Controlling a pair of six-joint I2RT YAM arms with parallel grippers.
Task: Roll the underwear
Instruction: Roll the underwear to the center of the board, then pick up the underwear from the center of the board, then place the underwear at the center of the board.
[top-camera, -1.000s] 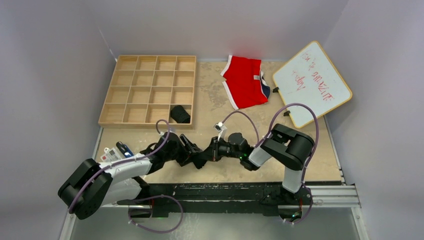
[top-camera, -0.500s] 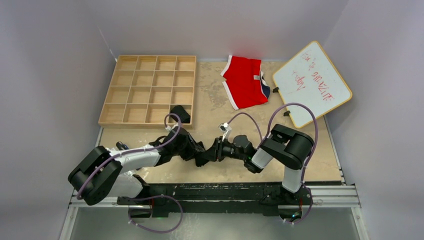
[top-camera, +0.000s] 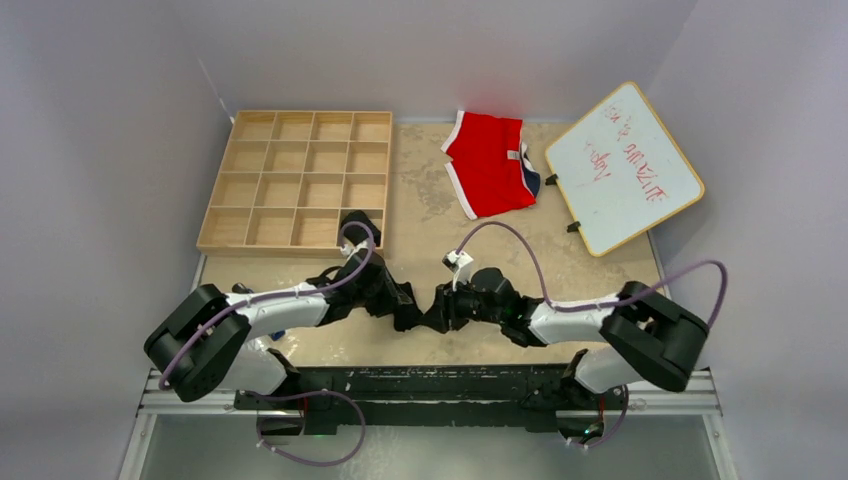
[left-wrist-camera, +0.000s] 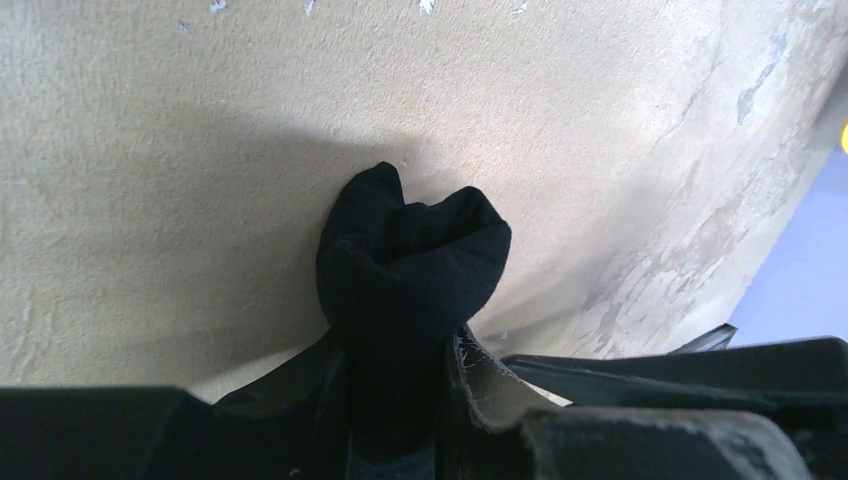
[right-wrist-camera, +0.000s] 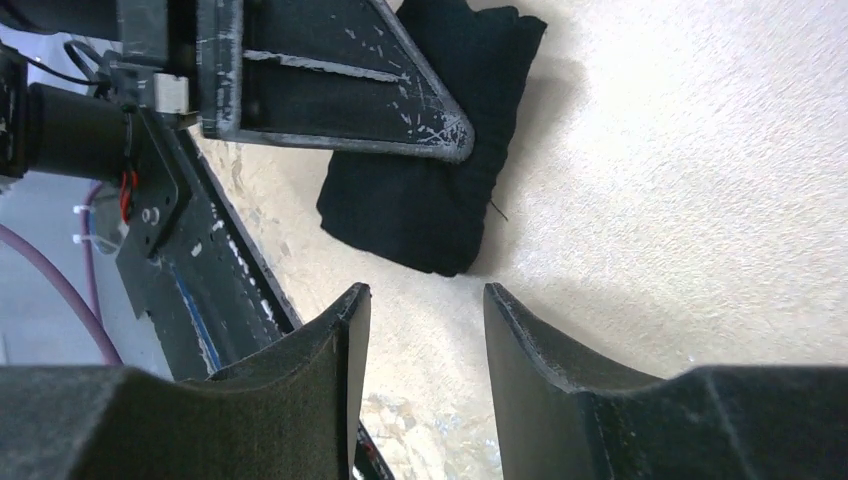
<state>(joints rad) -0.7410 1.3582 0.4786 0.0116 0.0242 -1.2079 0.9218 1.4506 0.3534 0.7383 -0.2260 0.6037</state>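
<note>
The left hand (left-wrist-camera: 395, 385) is closed narrowly on the bunched black underwear (left-wrist-camera: 410, 265), which protrudes ahead of its fingers and rests on the worktop (left-wrist-camera: 150, 150). The right hand (right-wrist-camera: 425, 325) stands half open and empty, with the underwear just ahead of it. A second underwear (top-camera: 355, 220) sits in the tray (top-camera: 260, 180), beyond the left hand.

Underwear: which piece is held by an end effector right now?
The black bundle pinched in the left end effector. The other black piece sits in a corner cell of the wooden tray; the red briefs lie flat, untouched.
</note>
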